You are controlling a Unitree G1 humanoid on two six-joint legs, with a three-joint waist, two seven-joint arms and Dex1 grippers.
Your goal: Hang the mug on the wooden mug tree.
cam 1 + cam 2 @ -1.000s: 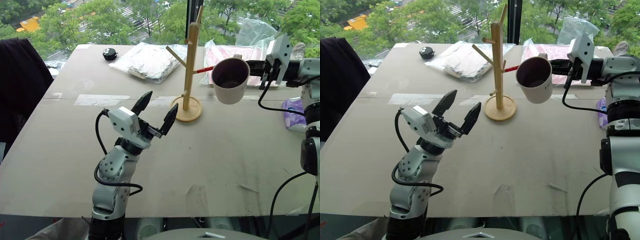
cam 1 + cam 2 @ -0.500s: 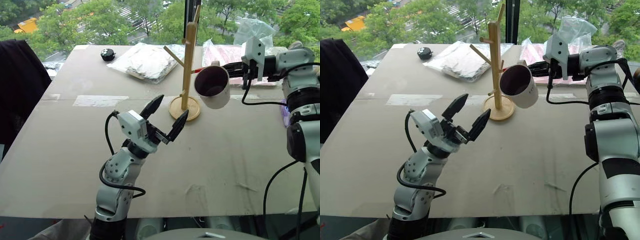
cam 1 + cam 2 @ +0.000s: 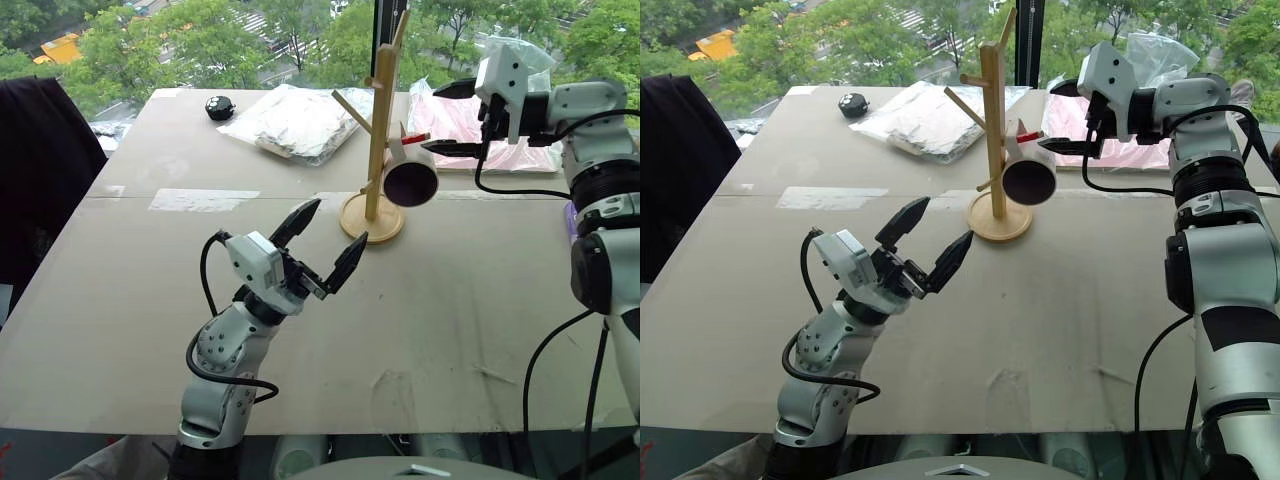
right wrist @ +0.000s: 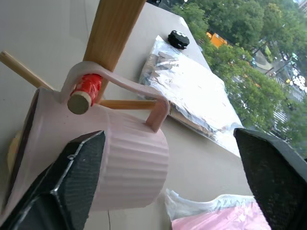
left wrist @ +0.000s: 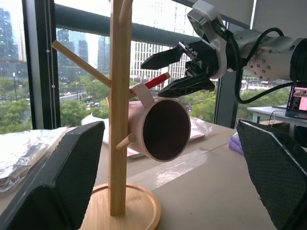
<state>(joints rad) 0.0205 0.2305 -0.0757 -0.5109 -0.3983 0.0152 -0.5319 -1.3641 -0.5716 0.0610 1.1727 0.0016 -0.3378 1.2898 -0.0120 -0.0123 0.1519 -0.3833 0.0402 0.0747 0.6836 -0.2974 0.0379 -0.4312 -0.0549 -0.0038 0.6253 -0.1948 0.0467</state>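
Note:
The pale pink mug [image 3: 410,178] hangs by its handle on the red-tipped peg [image 4: 88,87] of the wooden mug tree [image 3: 378,130], its dark inside facing me. My right gripper [image 3: 448,120] is open just right of the mug, one finger above the handle and one below, touching nothing. In the right wrist view the mug [image 4: 120,163] lies between the spread fingers [image 4: 72,187], with the handle looped over the peg. My left gripper [image 3: 336,222] is open above the table in front of the tree's round base [image 3: 372,218], holding nothing.
Behind the tree lie a clear plastic bag [image 3: 295,120], a pink packet [image 3: 462,115] and a small black round object [image 3: 219,107]. A purple pack [image 3: 585,215] sits at the right table edge. A dark cloth [image 3: 40,170] hangs at the left.
My right gripper carried the mug left onto the red-tipped peg and opened. The mug now hangs from the tree on its own. The left arm stayed nearly still.

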